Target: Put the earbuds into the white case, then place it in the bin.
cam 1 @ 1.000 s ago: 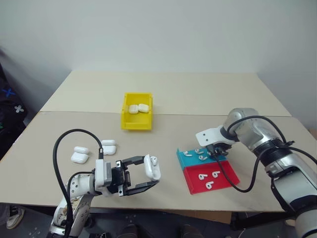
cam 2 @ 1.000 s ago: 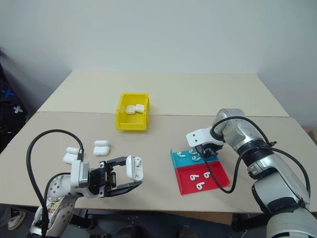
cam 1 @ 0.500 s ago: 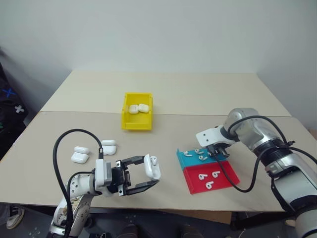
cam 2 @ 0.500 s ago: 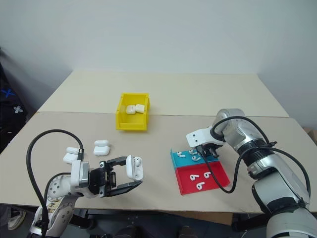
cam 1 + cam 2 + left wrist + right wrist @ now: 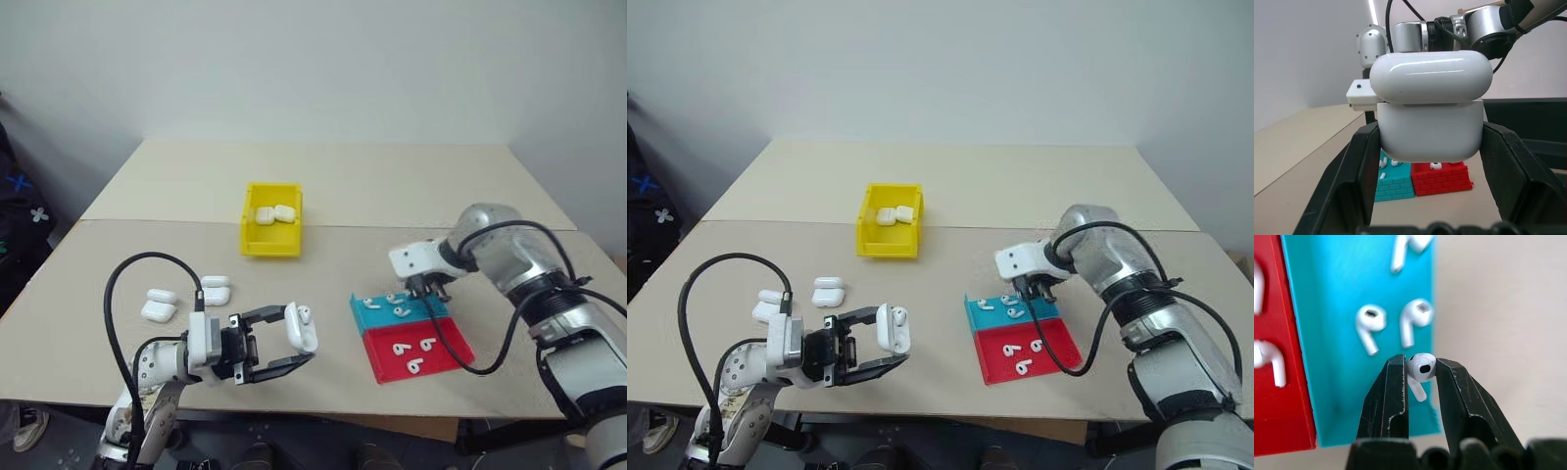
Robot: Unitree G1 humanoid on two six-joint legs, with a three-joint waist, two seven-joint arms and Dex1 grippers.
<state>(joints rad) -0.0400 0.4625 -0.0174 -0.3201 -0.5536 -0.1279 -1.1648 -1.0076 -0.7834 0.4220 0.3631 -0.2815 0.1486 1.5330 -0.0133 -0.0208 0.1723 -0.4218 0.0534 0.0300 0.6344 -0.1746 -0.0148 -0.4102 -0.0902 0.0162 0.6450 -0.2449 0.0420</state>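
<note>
A: What is the surface like?
B: A tan table (image 5: 392,186) with a seam running across it. A plain pale wall (image 5: 313,69) stands behind, and some dark gear (image 5: 20,206) sits off the left edge.

A: And the right gripper (image 5: 1419,369)?
B: It is clenched on one earbud (image 5: 1420,372), the bud pinched between the two black fingertips with its stem hanging down. It hangs just above the far corner of the blue tray (image 5: 377,315). Three more buds (image 5: 1388,323) lie on the blue below the fingers. The red tray (image 5: 436,360) touches the blue one on the near side and has three buds in it.

A: The left gripper (image 5: 284,341)?
B: Clamped on the case (image 5: 1431,105), holding it by its lower half. The case stands upright with its lid tipped back. That hand is low at the near edge, well to the left of the trays.

A: Where is the bin (image 5: 271,219)?
B: Far beyond the left gripper, across the seam, with two cases (image 5: 274,213) inside. Two spare cases (image 5: 181,297) lie on the table just left of that gripper.
</note>
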